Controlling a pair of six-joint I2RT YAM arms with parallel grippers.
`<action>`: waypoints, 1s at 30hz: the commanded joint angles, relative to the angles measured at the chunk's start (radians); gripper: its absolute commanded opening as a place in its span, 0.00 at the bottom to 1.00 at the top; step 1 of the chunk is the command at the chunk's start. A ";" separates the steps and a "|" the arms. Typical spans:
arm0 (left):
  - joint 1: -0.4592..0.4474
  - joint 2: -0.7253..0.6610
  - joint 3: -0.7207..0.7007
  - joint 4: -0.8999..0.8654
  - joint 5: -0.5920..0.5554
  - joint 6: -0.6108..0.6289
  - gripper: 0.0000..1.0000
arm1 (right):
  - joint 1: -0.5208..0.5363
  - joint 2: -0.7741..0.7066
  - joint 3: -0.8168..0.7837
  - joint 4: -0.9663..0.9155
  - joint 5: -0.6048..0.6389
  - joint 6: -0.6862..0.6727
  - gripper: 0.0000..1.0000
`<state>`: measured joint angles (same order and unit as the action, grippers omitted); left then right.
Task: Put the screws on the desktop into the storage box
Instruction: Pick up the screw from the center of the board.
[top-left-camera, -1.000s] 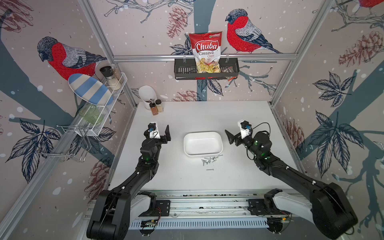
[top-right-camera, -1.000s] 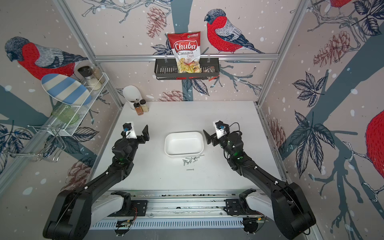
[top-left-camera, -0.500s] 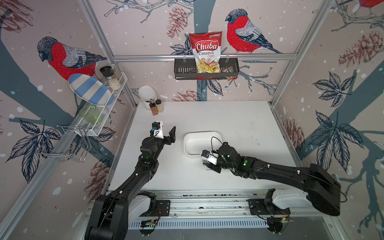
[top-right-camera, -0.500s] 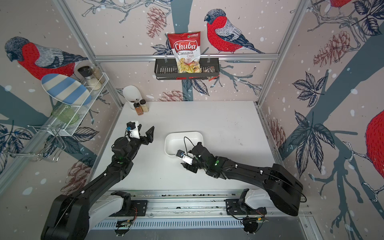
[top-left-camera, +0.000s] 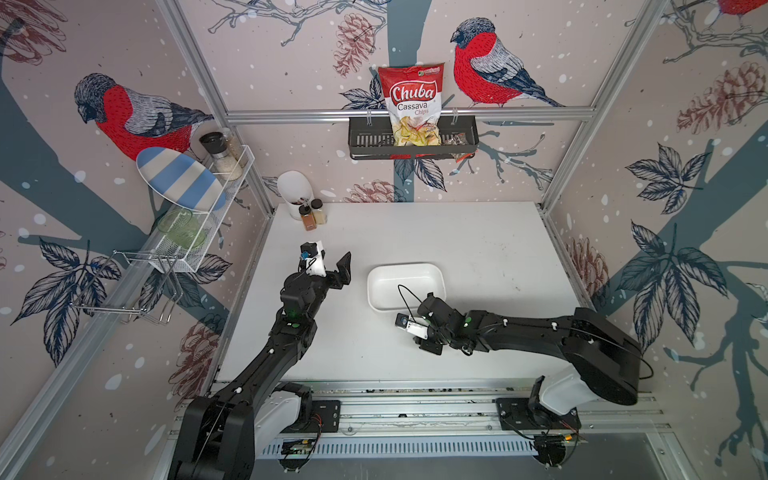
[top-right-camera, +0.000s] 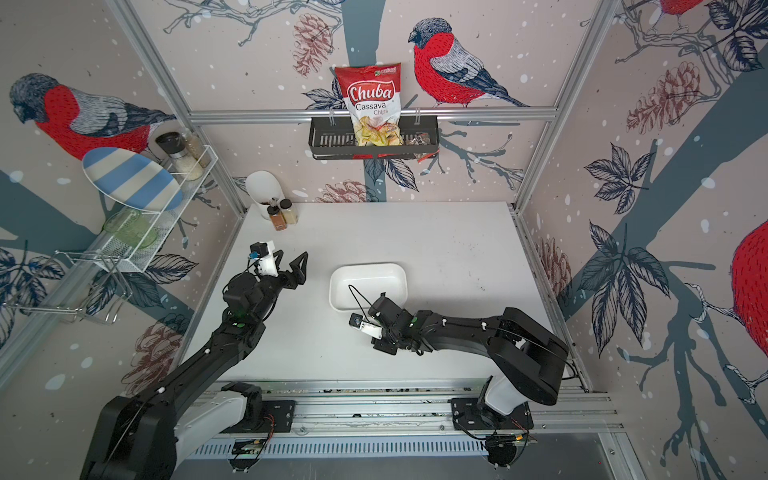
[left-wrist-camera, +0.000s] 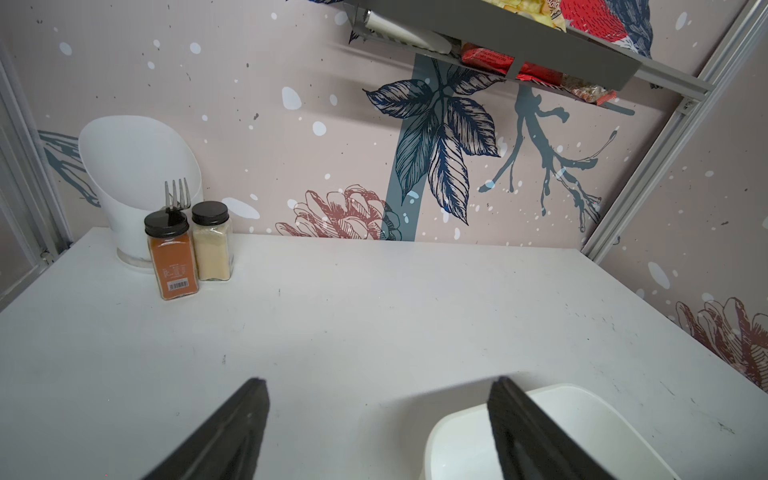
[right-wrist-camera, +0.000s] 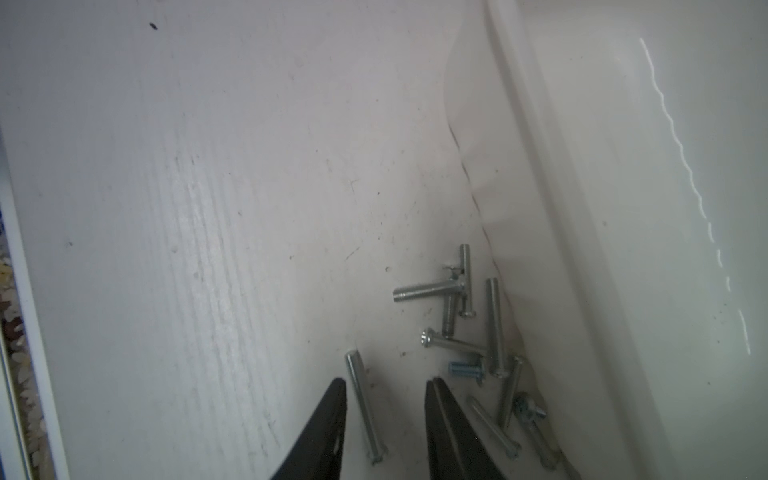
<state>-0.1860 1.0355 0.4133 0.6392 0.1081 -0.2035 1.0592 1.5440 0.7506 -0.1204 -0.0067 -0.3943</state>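
The white storage box (top-left-camera: 405, 286) (top-right-camera: 368, 282) lies mid-desktop (top-left-camera: 457, 241), with no screw showing in the part of it I can see. In both top views my right arm covers the screws. The right wrist view shows several silver screws (right-wrist-camera: 465, 316) lying loose on the desktop against the box's outer wall (right-wrist-camera: 623, 208). My right gripper (right-wrist-camera: 385, 380) (top-left-camera: 429, 344) is low over them, jaws apart on either side of one long screw (right-wrist-camera: 363, 407) without clamping it. My left gripper (top-left-camera: 332, 266) (left-wrist-camera: 380, 380) hovers open and empty left of the box (left-wrist-camera: 582, 415).
A white utensil cup (top-left-camera: 294, 189) and two spice jars (top-left-camera: 312, 214) stand at the desktop's back left corner. A black wall basket (top-left-camera: 411, 137) with a chips bag hangs above the back edge. A wire rack (top-left-camera: 199, 208) lines the left wall. An aluminium rail (top-left-camera: 415, 399) runs along the front.
My right arm swung from right of the box down to the screws in front of it, and its jaws narrowed. The left gripper edged toward the box.
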 joint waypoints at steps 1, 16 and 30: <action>0.000 0.005 0.004 0.014 0.000 -0.004 0.87 | 0.000 0.017 0.007 -0.029 -0.008 -0.012 0.42; 0.000 0.006 0.001 0.020 0.002 -0.018 0.87 | -0.015 0.087 0.024 -0.048 0.027 -0.011 0.30; -0.003 -0.024 -0.004 -0.028 -0.031 -0.103 0.85 | -0.020 0.085 0.053 -0.085 0.011 0.004 0.00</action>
<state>-0.1864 1.0237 0.4129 0.6201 0.0967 -0.2569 1.0401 1.6352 0.7994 -0.1658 0.0055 -0.3931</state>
